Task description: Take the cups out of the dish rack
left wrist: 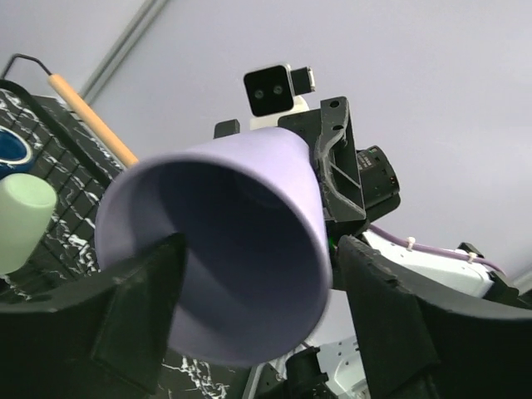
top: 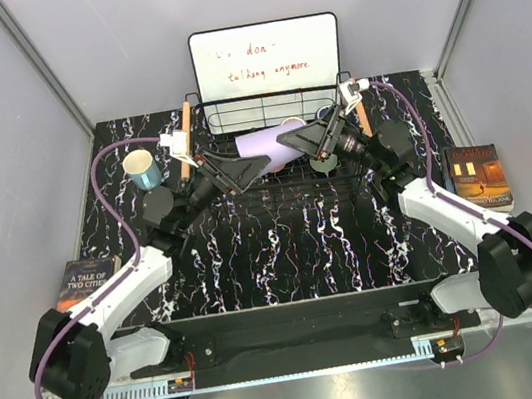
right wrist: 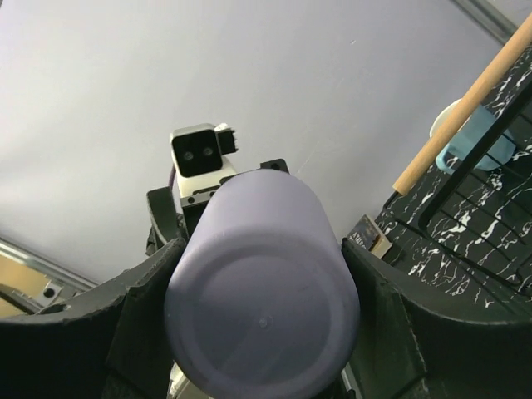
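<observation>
Two grippers were at the lavender cup (top: pixel 271 146), which lay on its side in the air over the dish rack (top: pixel 262 111), mouth toward the left arm and base toward the right. The right gripper (top: pixel 297 141) was clamped on the base end, a black finger pressed to each side of the cup wall in the right wrist view. The left gripper (top: pixel 251 166) had its fingers on either side of the open mouth, close to the rim; whether they were gripping it could not be told. The light blue cup (top: pixel 142 168) stood upright on the black marbled table (top: pixel 284 247), just left of the rack's left wooden handle (top: pixel 185 143). A whiteboard (top: pixel 266 56) with red writing stood behind the rack, a book (top: pixel 87 280) lay at the table's left edge and a second book (top: pixel 478 176) at its right edge
</observation>
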Controlling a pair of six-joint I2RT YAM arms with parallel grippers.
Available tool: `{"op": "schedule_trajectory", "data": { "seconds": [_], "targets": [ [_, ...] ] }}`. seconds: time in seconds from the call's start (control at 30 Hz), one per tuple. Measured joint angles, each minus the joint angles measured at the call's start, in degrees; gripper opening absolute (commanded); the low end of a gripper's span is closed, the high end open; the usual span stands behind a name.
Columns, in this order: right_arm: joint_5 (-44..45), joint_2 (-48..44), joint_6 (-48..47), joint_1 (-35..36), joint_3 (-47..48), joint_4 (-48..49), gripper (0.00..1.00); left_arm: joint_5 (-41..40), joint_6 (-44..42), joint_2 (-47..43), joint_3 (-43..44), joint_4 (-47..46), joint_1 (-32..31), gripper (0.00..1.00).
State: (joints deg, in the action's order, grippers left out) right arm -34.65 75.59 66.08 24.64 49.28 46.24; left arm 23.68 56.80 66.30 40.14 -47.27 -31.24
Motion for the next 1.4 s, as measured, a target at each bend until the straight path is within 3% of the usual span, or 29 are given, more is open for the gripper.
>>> {"op": "schedule_trajectory", "data": {
  "seconds": [0.17,0.27,0.37,0.47,0.57,0.6,0.67,0.9,1.1,1.33,1.4],
  "targets": [
    [-1.5,1.5,2.2,0.0,-0.8,3.6,0.00,2.0,2.5,2.6,-0.1,-4.8,-0.3,0.59],
    [-2.2,2.2,3.2,0.0,-0.9,4.5,0.00,3.1,3.3,3.7,-0.1,-6.4,-0.6,0.41],
    [-2.4,2.2,2.7,0.0,-1.0,4.3,0.00,4.5,4.2,4.1,0.2,-7.6,-0.7,0.01],
    [-2.4,2.3,4.1,-0.2,-1.0,3.4,0.14,6.3,2.3,4.1,1.5,-7.6,-0.7,0.00],
    [-2.2,2.0,3.9,-0.4,-1.0,2.6,0.51,6.7,1.1,4.0,2.6,-4.7,-0.7,0.00],
    [-2.2,1.8,3.7,-0.4,-1.0,1.9,0.81,6.7,0.8,3.9,2.6,-4.0,-0.7,0.00],
    [-2.3,1.2,3.2,-0.4,-1.2,0.3,0.99,6.6,0.2,3.2,2.6,-2.0,-0.7,0.00],
    [-2.8,-4.2,-5.4,0.6,-1.2,-11.5,1.00,2.5,-8.5,-5.2,3.1,14.6,-2.2,0.00],
    [8.2,-14.0,-17.6,0.6,3.9,-30.4,1.00,-8.0,-19.3,-12.9,9.7,35.3,-1.3,0.00],
    [21.4,-18.6,-28.2,0.6,13.1,-46.6,1.00,-18.0,-26.5,-8.8,27.7,66.6,-1.4,0.00],
    [24.0,-18.3,-29.7,0.6,13.4,-49.9,1.00,-21.2,-27.3,-7.4,29.4,73.2,-1.9,0.00]
  ]
}}
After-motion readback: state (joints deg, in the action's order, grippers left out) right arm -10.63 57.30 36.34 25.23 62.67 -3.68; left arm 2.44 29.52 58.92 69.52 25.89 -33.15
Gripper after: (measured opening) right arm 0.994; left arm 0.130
